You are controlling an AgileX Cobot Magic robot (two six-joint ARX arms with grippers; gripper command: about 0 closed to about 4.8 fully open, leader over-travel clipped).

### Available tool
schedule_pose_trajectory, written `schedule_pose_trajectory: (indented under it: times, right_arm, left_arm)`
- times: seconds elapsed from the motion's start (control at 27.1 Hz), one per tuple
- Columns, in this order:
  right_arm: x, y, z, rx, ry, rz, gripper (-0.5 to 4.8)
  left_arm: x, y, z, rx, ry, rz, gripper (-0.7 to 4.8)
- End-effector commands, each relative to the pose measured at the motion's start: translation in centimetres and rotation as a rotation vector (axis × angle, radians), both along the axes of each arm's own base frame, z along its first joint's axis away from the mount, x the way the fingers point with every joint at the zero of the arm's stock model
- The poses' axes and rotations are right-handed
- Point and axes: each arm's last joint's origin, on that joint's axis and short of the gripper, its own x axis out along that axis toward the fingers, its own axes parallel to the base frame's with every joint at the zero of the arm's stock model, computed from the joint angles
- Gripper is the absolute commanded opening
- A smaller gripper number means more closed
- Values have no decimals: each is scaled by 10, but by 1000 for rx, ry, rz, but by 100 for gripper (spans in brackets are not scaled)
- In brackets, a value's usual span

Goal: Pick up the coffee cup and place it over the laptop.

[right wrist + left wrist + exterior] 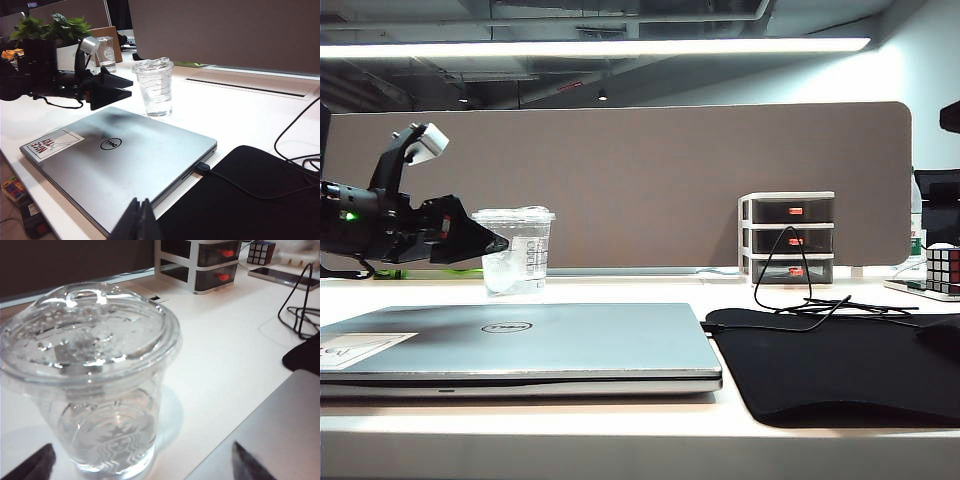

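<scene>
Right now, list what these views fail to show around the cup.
- Left gripper: the exterior view leaves its gap from the coffee cup unclear.
- Left wrist view: only finger tips show; the edge cuts the rest.
- Right gripper: cut off, jaws together.
- Laptop sticker text: too small.

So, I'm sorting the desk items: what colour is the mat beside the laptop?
Black: the mat shows best in the exterior view.

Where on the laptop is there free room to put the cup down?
The laptop lid is bare from the logo to the cable-side edge; only the sticker takes one corner. The left hand, open, is at the cup behind it. The right hand, shut, is near the front edge.
</scene>
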Motion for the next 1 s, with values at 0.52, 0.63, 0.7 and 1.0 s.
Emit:
schedule_pose_trajectory:
  times: [0.52,0.63,0.7,1.0]
  right_arm:
    - [0,0,-3,-8,13,-3,-6]
    - [0,0,-3,-10,10,-4,-6]
    - [0,0,-3,-21,0,-4,-6]
    - [0,0,-3,-22,-2,-4,-6]
  left_arm:
    - [46,-1,-9,35,14,-9,479]
    - [53,-1,-10,30,14,-10,479]
    - [55,-1,-11,30,15,-11,479]
    - [66,-6,-13,28,6,-25,479]
